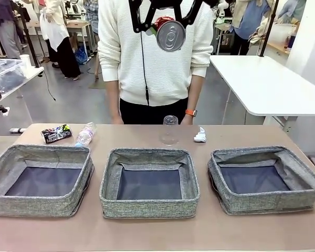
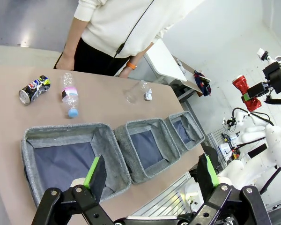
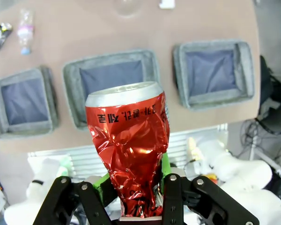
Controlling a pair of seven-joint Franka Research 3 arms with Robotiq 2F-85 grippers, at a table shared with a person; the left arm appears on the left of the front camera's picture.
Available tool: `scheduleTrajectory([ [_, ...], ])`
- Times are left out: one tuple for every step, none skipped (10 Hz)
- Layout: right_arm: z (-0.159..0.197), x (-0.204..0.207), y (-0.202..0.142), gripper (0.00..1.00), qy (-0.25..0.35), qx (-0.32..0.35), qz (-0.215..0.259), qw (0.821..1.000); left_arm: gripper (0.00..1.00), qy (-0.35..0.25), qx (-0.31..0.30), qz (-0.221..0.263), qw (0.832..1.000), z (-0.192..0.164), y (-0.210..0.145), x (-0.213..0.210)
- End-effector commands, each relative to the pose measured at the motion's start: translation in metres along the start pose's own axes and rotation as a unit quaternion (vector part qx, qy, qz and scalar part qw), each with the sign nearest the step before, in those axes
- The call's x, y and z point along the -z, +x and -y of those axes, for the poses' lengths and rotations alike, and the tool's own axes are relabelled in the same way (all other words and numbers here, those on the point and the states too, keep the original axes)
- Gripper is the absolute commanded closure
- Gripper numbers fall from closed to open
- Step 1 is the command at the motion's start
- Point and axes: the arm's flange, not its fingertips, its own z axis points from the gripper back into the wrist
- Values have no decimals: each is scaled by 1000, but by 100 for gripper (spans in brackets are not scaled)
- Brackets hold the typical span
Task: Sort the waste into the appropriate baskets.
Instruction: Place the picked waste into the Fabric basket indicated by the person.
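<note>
My right gripper (image 1: pixel 167 21) hangs high above the table, shut on a crushed red can (image 1: pixel 169 32), which lies on its side between the green pads (image 3: pixel 129 145). Three grey woven baskets sit in a row along the near side: left (image 1: pixel 37 206), middle (image 1: pixel 149 207) and right (image 1: pixel 268 202); all look empty. Behind them on the table lie a dark printed can (image 1: pixel 56 133), a clear bottle with a blue cap (image 1: pixel 86 134), a clear plastic cup (image 1: pixel 169 130) and a white paper wad (image 1: pixel 200 135). My left gripper (image 2: pixel 151 173) is open and holds nothing, high up, outside the front view.
A person in a white sweater (image 1: pixel 157 58) stands at the table's far edge, hands down near the cup. A white table (image 1: pixel 268 84) stands at the back right. A strip of bare tabletop (image 1: pixel 147 233) runs in front of the baskets.
</note>
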Motion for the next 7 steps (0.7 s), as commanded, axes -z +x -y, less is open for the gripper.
scheduleTrajectory([
  [4,3,-1,70,3,6,4,1000,0,-6,9,6,1000,1,2,2],
  [4,3,-1,70,3,6,4,1000,0,-6,9,6,1000,1,2,2],
  [4,3,-1,70,3,6,4,1000,0,-6,9,6,1000,1,2,2],
  [4,3,-1,70,3,6,4,1000,0,-6,9,6,1000,1,2,2],
  [4,3,-1,70,3,6,4,1000,0,-6,9,6,1000,1,2,2],
  [4,3,-1,70,3,6,4,1000,0,-6,9,6,1000,1,2,2],
  [4,3,-1,70,3,6,4,1000,0,-6,9,6,1000,1,2,2],
])
